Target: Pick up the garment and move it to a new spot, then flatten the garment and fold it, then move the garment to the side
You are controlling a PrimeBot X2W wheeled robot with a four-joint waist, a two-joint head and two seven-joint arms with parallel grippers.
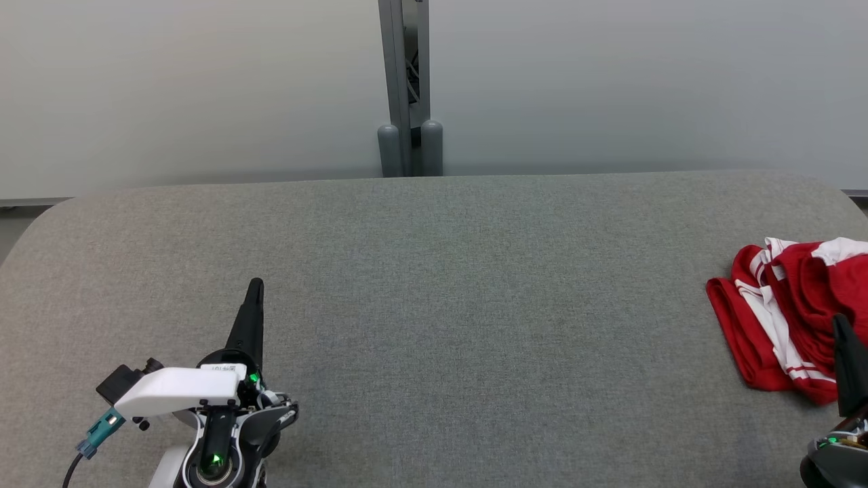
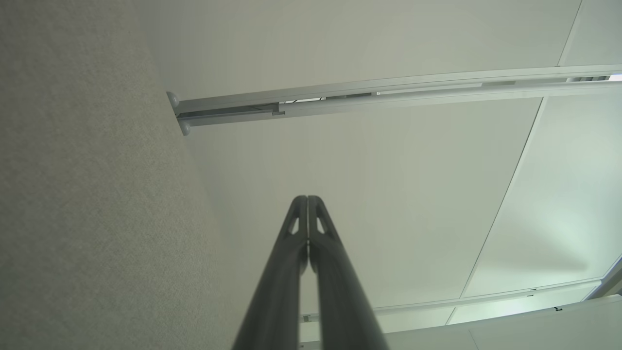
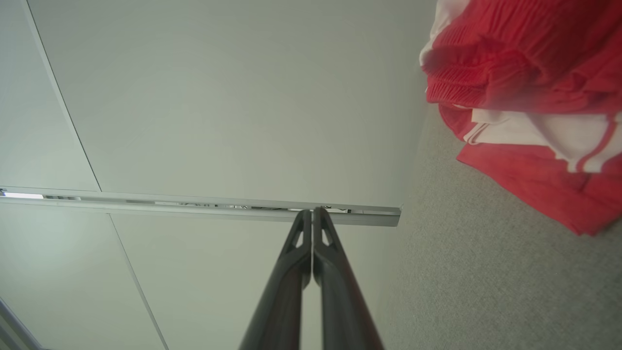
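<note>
You have one garment (image 1: pixel 786 318) — red with white stripes, bunched at the right edge of the grey worktop (image 1: pixel 475 305) — and two pincers. The left pincer (image 1: pixel 255 288) and the right pincer (image 1: pixel 841 325) are both fully closed, gripping nothing. The right wrist view gives you the cloth's ribbed red band, lying beside the closed fingers and apart from them.

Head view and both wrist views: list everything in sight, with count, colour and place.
garment: one, red with white stripes, bunched at the table's right end
table: one, grey fabric top, across the foreground
post: one, grey metal, behind the table's far edge, centre
wall panels: two, pale grey, either side of the post
left gripper: one, dark, shut, lower left above the table
right gripper: one, dark, shut, lower right at the garment's near edge
</note>
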